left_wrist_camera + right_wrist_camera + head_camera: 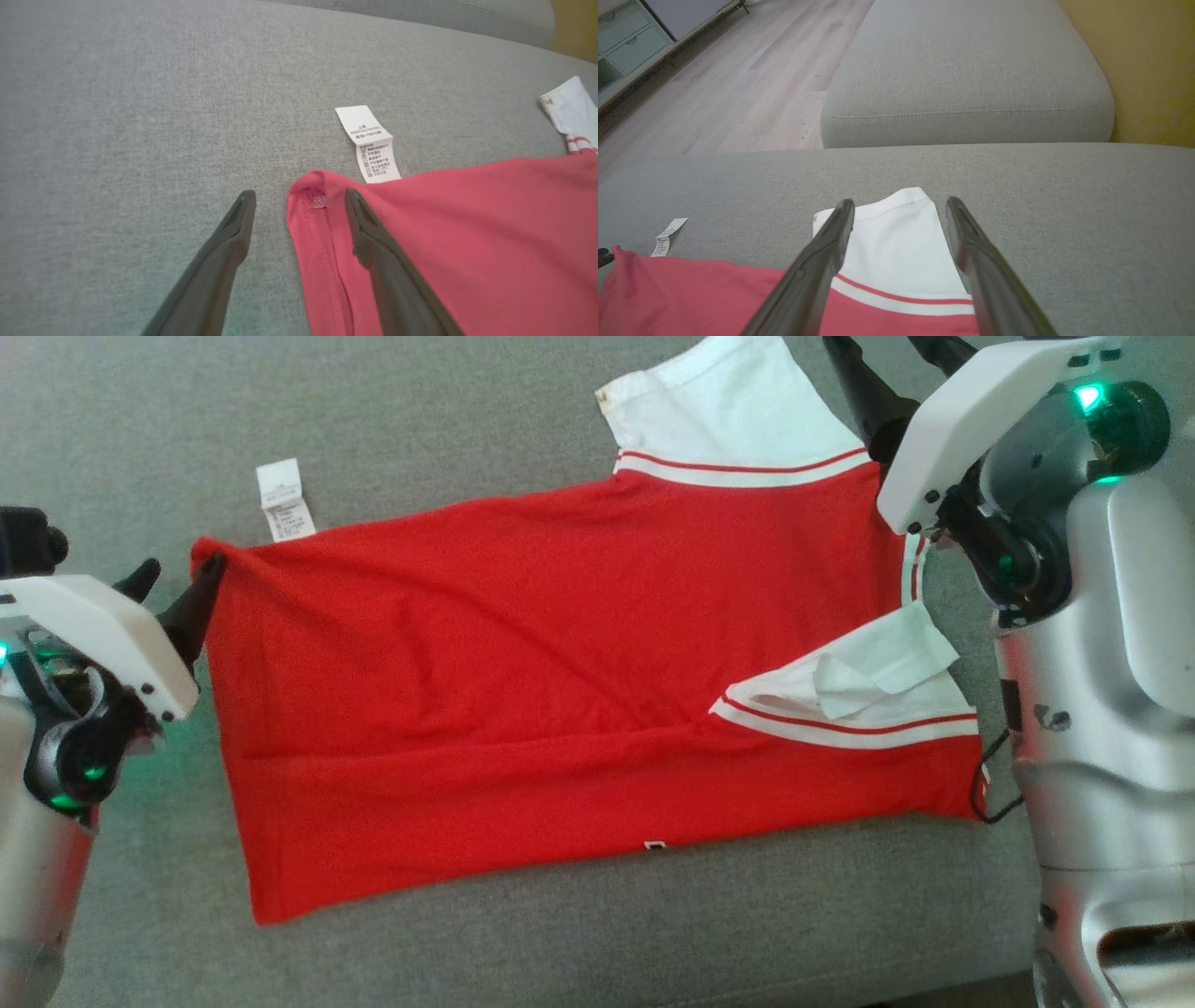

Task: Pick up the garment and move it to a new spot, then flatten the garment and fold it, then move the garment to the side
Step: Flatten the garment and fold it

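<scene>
Grey sofa [467, 429] seat cushion is the work surface, with wood floor [738, 70] and a pale cabinet [626, 32] behind it in the right wrist view.

Red garment [560, 663] lies spread on the cushion. Its long axis runs left to right across the head view, with the hem at the robot's left and the shoulders and sleeves at its right. It is mostly flat, with some diagonal creases through the middle.

Left hand [300, 196] is at the far hem corner [308, 186] with its fingers wide apart and grips nothing. One finger lies over the red cloth, the other over bare sofa, and the corner sits between them.

Right hand [900, 205] is at the other end of the same far edge, fingers spread, straddling the far white sleeve [728, 401]. It holds nothing either.

Near white sleeve [868, 691] is doubled over onto the red body, close to the right arm and well apart from the left hand.

Care label [285, 499] pokes out flat on the sofa just beside the far hem corner.

Judgement: placement looks done, and flatten or fold is the step in hand. Key relation: each hand has one end of the far long edge, so a lengthwise fold would bring that edge toward the robot. The far sleeve probably needs the right hand first. Risk: the loose hem corner slips out from between the left fingers.
</scene>
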`<state>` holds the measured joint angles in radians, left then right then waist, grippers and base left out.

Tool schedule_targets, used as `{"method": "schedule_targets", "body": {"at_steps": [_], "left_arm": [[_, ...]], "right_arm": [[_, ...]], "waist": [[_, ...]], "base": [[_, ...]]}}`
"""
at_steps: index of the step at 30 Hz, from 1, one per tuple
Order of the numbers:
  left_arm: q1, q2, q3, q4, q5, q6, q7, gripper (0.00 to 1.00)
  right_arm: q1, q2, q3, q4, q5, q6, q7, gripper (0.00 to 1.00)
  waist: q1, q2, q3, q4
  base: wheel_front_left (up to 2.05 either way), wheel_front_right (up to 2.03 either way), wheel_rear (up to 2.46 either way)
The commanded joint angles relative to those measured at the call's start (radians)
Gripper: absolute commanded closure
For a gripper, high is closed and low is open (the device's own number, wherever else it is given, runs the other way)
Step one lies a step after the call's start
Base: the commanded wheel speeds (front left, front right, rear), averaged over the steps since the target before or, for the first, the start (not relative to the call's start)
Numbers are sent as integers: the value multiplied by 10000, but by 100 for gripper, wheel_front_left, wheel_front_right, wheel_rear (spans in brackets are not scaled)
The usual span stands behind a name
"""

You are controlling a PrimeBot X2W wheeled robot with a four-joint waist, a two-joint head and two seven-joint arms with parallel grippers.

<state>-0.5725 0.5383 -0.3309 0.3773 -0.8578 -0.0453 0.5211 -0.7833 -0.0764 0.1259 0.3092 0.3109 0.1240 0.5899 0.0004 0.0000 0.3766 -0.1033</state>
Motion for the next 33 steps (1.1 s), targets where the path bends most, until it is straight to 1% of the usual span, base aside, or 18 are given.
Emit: {"method": "schedule_targets", "body": {"at_steps": [1, 3, 7, 14, 15, 17, 18, 22, 26, 29, 33], "left_arm": [[-437, 386, 399, -193, -56, -58, -37, 0], [-478, 291, 346, 22, -131, -91, 37, 0], [-534, 340, 134, 351, 7, 7, 327, 0], [-694, 210, -36, 587, -119, 24, 729, 0], [-729, 222, -52, 610, -92, 35, 731, 32], [-772, 239, -115, 649, -61, 8, 786, 71], [-790, 228, -101, 660, -91, -4, 776, 100], [-840, 147, 42, 581, -327, -143, 619, 100], [-825, 28, 155, 166, -434, -348, 89, 100], [-663, -138, 74, -304, -408, -513, -408, 100], [-499, -412, -168, -868, -254, -660, -1087, 100]], "right_arm": [[-329, 37, 162, -279, 74, 67, -110, 0], [-412, -47, 188, -14, 85, 67, -276, 0], [-532, -128, 229, 382, 163, 67, -506, 0], [-786, -177, 278, 685, 281, 67, -687, 0], [-825, -183, 275, 710, 291, 67, -700, 0], [-893, -185, 272, 748, 325, 67, -717, 0], [-924, -184, 266, 769, 340, 67, -724, 0], [-1088, -230, 210, 955, 415, 67, -662, 0], [-1450, -278, -28, 1395, 462, 67, -613, 0], [-1837, -356, -193, 1976, 358, 67, -498, 0], [-2489, -641, -430, 2913, -129, 67, -554, 0]], "waist": [[-4, 0, 106, -61], [-4, 0, 145, -65], [-4, 0, 184, -71], [-4, 0, 306, -55], [-4, 0, 334, -47], [-4, 0, 393, -30], [-4, 0, 423, -17], [-4, 0, 563, 91], [-4, 0, 773, 329], [-4, 0, 987, 622], [-4, 0, 1332, 1164]], "base": [[0, 0, 0], [0, 0, 0], [0, 0, 0], [0, 0, 0], [0, 0, 0], [0, 0, 0], [0, 0, 0], [0, 0, 0], [0, 0, 0], [0, 0, 0], [0, 0, 0]]}}
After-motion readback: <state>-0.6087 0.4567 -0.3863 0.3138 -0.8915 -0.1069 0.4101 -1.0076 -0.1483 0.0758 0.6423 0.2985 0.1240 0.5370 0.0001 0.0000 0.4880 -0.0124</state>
